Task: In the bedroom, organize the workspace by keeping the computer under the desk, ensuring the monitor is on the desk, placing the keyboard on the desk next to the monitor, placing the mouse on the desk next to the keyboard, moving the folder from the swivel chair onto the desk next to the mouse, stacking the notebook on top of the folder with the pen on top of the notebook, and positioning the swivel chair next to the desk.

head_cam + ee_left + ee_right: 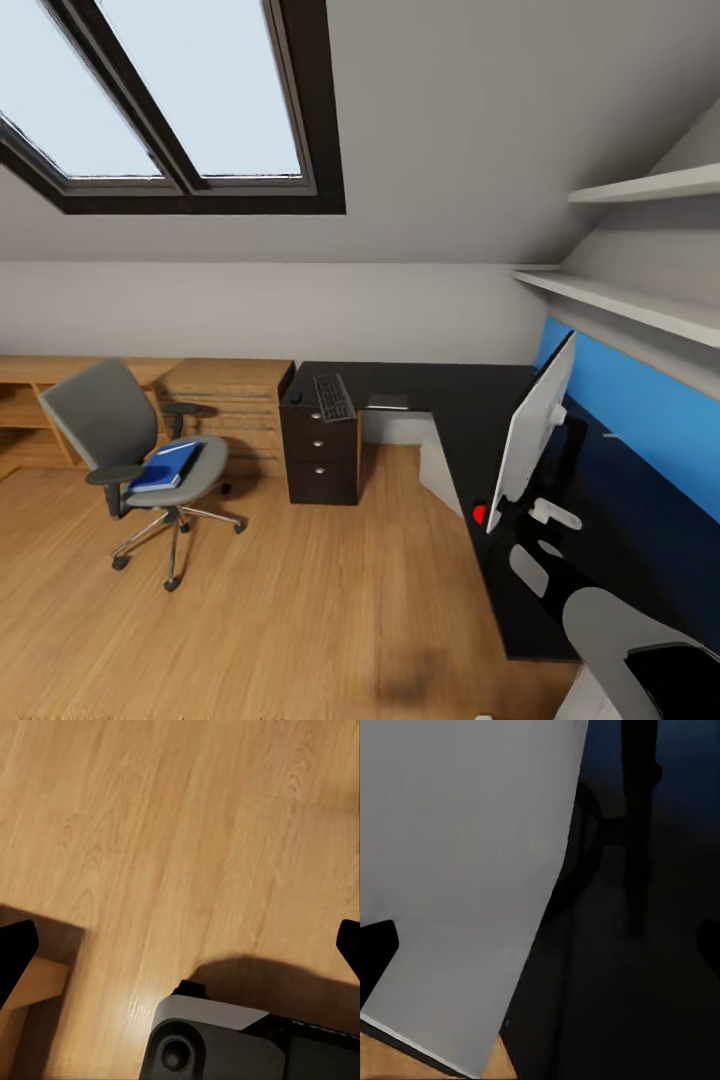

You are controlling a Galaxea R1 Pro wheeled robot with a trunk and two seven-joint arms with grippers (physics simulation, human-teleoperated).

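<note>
The monitor (535,430) stands on the desk (450,400); the keyboard (333,396) lies on the desk too. Both grippers' fingers are spread apart, holding nothing.

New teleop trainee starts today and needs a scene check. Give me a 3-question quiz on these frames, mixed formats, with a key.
1. True or false: the folder lies on the seat of the swivel chair.
2. Pick one. The keyboard lies on: A) the swivel chair; B) the desk, above the drawers; C) a wall shelf.
3. Fill in: the left tool, jaws wide apart, looks at the wooden ____.

Key:
1. True.
2. B.
3. floor.
</note>
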